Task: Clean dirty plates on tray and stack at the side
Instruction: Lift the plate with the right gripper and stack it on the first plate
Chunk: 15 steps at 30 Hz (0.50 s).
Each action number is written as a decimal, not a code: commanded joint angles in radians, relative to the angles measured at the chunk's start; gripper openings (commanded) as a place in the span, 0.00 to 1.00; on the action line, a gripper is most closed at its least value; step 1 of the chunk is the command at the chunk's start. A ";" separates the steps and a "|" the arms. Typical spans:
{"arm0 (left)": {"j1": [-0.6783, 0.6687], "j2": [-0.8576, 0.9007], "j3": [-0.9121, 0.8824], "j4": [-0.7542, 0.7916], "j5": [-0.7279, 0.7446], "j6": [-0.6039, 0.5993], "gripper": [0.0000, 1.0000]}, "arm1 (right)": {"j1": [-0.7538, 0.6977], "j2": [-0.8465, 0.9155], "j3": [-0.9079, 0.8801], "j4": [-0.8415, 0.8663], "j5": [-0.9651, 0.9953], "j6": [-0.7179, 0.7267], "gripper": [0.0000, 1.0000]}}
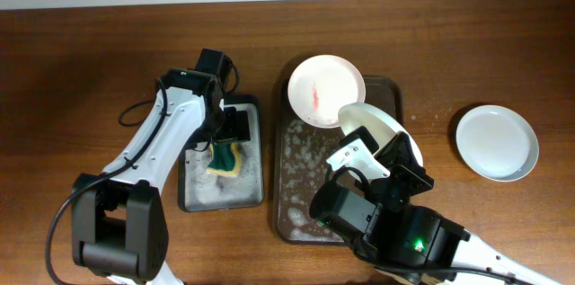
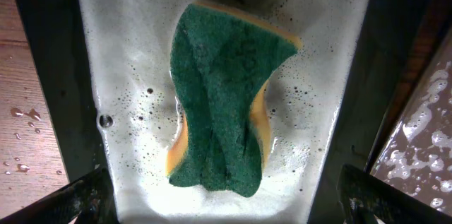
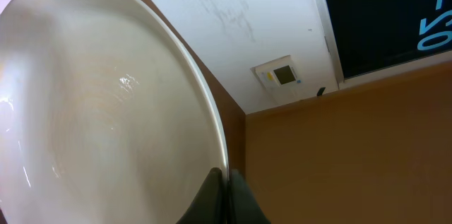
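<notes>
Right end effector (image 3: 224, 194): clamped on the rim of the held plate (image 1: 381, 129). The wrist view shows both fingers pinching the edge.
Held plate: lifted and tilted over the right half of the tray (image 1: 286, 173), not lying flat. We see no smear on the face that shows. We read the tilt as presenting the face for a wipe and letting drips fall back into the tray, not onto the counter (image 1: 90, 42).
Left end effector (image 2: 224, 199): spread wide, one finger on each side of the sponge (image 2: 226, 104), gripping nothing.
Sponge: green side up, lying twisted in foam in the sponge tray (image 1: 193, 191), just left of the tray. We'd guess it sits there to load soap.
Smeared plate (image 1: 325, 90): flat at the far end of the tray with a red streak at the centre. Its near-right edge is covered by the held plate in the overhead view. Not cleaned yet.
Clean plate (image 1: 497, 141): alone on the counter, well right of the tray. We take it as the base of the stack.
Progress: our call is one plate done, one in hand, one dirty.
Next: grab the sponge and wipe the held plate, or stack it if it's already clean. We can't tell which.
Risk: an edge pinch on a wet plate could slip.
</notes>
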<state>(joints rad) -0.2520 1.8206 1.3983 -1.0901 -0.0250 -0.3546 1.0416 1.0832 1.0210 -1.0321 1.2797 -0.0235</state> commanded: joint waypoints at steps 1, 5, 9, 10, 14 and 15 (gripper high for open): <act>0.006 -0.007 -0.008 0.002 0.011 0.012 0.99 | 0.008 -0.008 0.030 0.004 0.042 0.008 0.04; 0.006 -0.007 -0.008 0.002 0.011 0.012 1.00 | 0.008 -0.008 0.030 0.004 0.042 0.008 0.04; 0.006 -0.007 -0.008 0.002 0.011 0.012 1.00 | 0.008 -0.008 0.030 0.004 0.042 0.008 0.04; 0.006 -0.007 -0.008 0.002 0.011 0.012 1.00 | 0.008 -0.008 0.030 0.004 0.042 0.008 0.04; 0.006 -0.007 -0.008 0.002 0.011 0.012 1.00 | -0.003 -0.008 0.029 0.028 0.031 0.024 0.04; 0.006 -0.007 -0.008 0.002 0.011 0.012 1.00 | -0.001 -0.008 0.029 0.043 -0.003 -0.002 0.04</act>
<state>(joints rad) -0.2520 1.8206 1.3983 -1.0904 -0.0246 -0.3546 1.0416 1.0832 1.0214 -1.0119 1.2793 -0.0227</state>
